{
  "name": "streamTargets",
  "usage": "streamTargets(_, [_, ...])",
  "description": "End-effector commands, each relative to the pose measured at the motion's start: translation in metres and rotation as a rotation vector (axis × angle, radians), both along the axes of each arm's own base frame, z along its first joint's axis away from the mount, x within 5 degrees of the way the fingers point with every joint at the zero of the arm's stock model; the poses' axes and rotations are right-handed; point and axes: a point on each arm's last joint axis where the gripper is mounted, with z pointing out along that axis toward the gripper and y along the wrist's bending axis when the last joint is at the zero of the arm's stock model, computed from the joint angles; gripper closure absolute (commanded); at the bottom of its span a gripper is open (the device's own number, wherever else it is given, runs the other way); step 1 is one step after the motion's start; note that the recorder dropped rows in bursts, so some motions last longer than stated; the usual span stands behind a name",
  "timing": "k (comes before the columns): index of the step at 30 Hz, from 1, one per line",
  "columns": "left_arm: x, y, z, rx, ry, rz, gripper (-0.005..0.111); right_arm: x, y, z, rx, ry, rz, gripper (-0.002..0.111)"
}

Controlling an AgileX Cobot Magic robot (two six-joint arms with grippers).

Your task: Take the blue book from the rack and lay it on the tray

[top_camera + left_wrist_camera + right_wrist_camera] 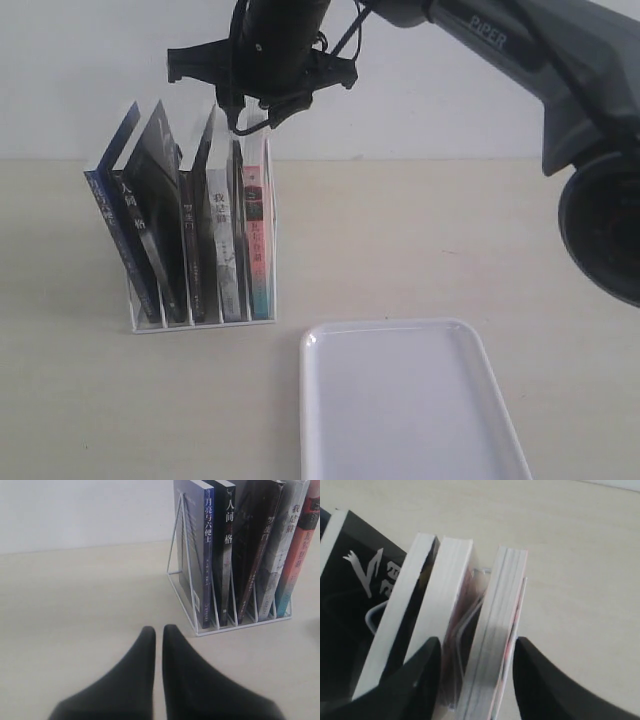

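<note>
Beige tabletop (450, 240) ran back to a plain white wall (420, 100). On it we saw the rack (200, 322) at the left, with five books standing between its wire dividers. The blue book (112, 215) stood in the slot at the left end, leaning outward, next to a black-covered book (160, 200). The tray (400, 400) lay nearer the front, to the right of the rack and apart from it. The right gripper (252, 120) hung over the opposite end of the rack. Its fingers were spread, one to each side of the top edge of the pink-spined book (257, 240), and we could not tell if they touched it. The left gripper (158, 628) sat low over the table, facing the blue book's end of the rack. Its fingers were drawn nearly together on nothing.
</note>
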Motion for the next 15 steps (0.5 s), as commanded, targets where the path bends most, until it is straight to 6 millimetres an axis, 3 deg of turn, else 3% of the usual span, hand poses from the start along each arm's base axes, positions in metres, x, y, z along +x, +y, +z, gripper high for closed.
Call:
streamTargets(1, [0.000, 0.000, -0.001, -0.006, 0.002, 0.005, 0.102, -0.003, -0.004, 0.008, -0.016, -0.002, 0.010, 0.064])
streamTargets(15, [0.000, 0.000, -0.001, -0.006, 0.002, 0.005, 0.102, -0.034, -0.015, 0.075, 0.137, -0.058, 0.069, 0.064])
